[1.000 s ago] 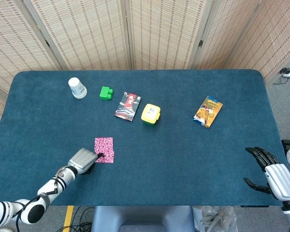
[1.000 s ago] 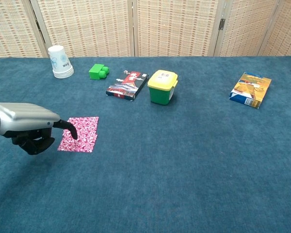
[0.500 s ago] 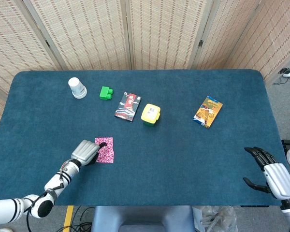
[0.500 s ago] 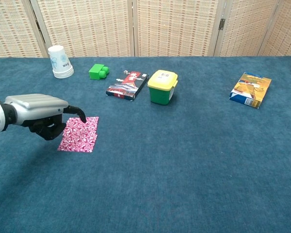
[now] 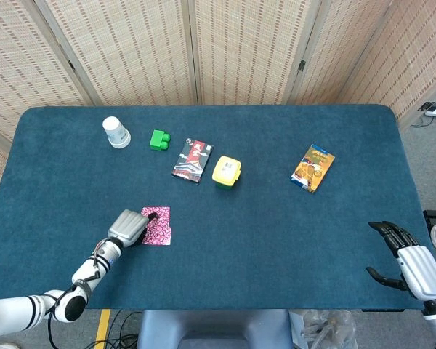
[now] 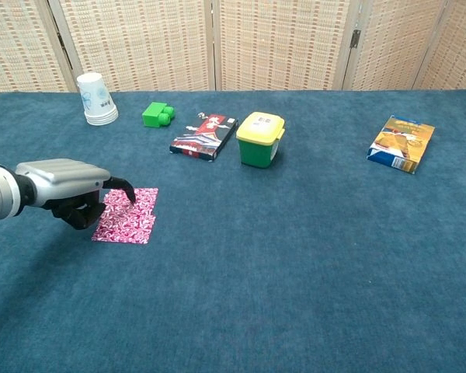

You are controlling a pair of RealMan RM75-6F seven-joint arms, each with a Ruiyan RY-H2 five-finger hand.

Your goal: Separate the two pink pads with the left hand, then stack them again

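The two pink patterned pads lie stacked flat on the blue table, front left; in the chest view the pads show a small step midway along their right edge. My left hand sits at their left edge, most fingers curled under the palm, one fingertip bent down onto the far part of the top pad. The same left hand shows silver in the chest view. My right hand hangs past the table's front right corner, fingers spread and empty; the chest view does not show it.
Along the back stand a paper cup, a green brick, a card pack and a yellow-lidded green container. A snack packet lies to the right. The table edge runs just below the left arm.
My left hand moved from the pads' near left corner toward their far edge, then lowered its fingertip onto the top pad. The right hand stayed put.
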